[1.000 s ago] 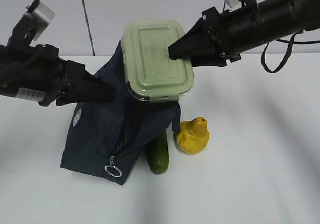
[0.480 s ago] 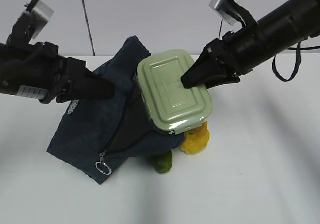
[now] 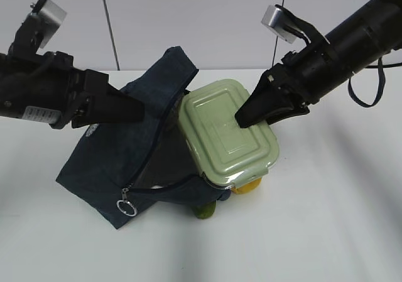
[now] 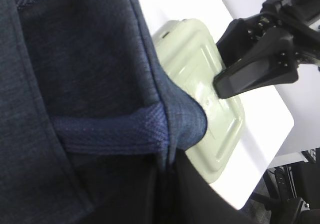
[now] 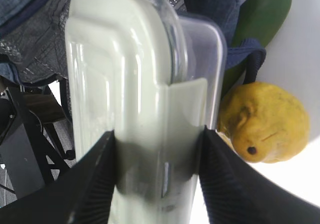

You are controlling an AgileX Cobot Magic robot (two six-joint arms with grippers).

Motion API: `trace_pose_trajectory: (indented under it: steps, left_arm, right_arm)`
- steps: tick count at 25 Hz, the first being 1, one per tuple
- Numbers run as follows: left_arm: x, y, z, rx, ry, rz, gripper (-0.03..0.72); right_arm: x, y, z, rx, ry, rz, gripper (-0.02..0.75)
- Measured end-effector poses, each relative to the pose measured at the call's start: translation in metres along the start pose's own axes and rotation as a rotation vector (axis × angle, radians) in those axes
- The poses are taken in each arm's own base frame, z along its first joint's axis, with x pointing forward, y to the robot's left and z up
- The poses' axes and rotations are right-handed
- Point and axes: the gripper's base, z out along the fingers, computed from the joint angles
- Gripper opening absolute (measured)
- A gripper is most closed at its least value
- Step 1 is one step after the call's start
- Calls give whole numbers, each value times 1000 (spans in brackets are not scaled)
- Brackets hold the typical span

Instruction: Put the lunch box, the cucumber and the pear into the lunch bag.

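Exterior view: the lunch bag (image 3: 119, 156) sits slumped on the white surface (image 3: 326, 219), its zipper parted along the top and a silver ring pull (image 3: 127, 206) hanging at its near corner. The left gripper (image 3: 135, 110) has its jaws clenched on the bag's fabric, holding that side up. The right gripper (image 3: 248, 119) has its jaws grasping the lunch box (image 3: 227, 134), one on the sage-green lid and one under the clear base; the box is tilted, its left edge touching the bag's open mouth. Just beside the bag, under the box, a sliver of the pear (image 3: 248, 184) and the end of the cucumber (image 3: 204, 211) show on the surface. Left wrist view: navy fabric of the bag (image 4: 75, 84) fills most of the frame, with a strap band crossing it; the lunch box lid (image 4: 210, 99) lies against the bag's edge, a black jaw of the right gripper pressed on it. Right wrist view: both jaws clamp the lunch box (image 5: 145, 99) across its thickness, lid on the left, clear base on the right; beyond the box lie the pear (image 5: 265, 121) and the cucumber (image 5: 260, 14), with a bag strap between them.
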Motion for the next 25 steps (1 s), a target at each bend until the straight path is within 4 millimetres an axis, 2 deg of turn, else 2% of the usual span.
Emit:
trace_pose_trajectory:
  steps: [15, 25]
  left_arm:
    - [-1, 0, 0, 3, -10, -4, 1]
    - [-2, -2, 0, 19, -26, -2, 1]
  right_arm:
    - [-2, 2, 0, -24, -20, 87, 370]
    - [-12, 15, 22, 22, -57, 90, 370]
